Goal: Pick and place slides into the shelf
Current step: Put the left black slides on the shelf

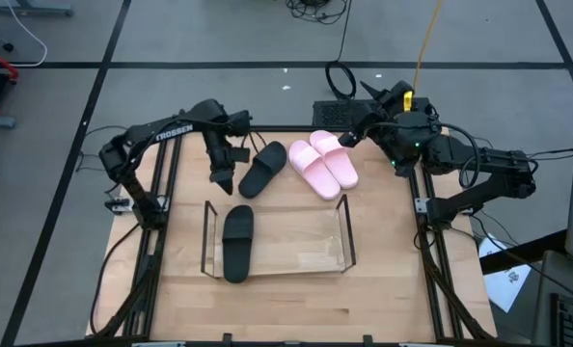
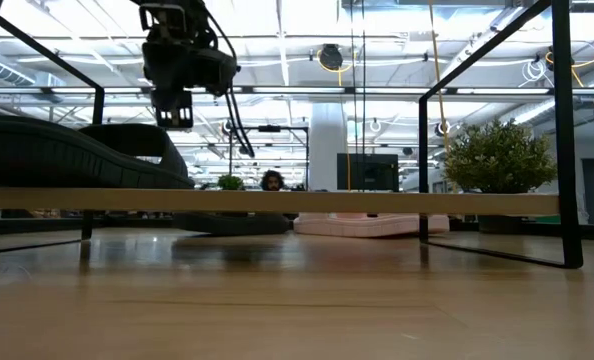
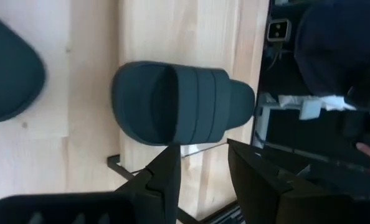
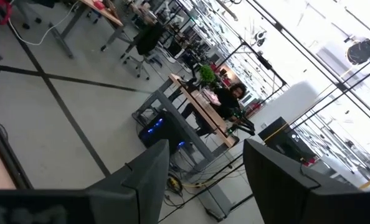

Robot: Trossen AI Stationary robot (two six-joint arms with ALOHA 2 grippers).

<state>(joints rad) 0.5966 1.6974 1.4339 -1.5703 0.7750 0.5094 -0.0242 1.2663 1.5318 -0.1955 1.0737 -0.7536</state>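
Left end effector (image 1: 223,180), fingers parted and empty, hovers beside diagonally lying black slide (image 1: 263,169).

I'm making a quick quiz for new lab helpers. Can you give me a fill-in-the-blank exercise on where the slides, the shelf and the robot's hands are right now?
1. The number of slides already lying in the clear shelf is ____.
2. The slide in the shelf is ____ in colour.
3. The pink pair lies on the table ____ the shelf.
4. The left hand hangs beside the loose black slide, its fingers holding ____.

Missing words: one; black; outside; nothing
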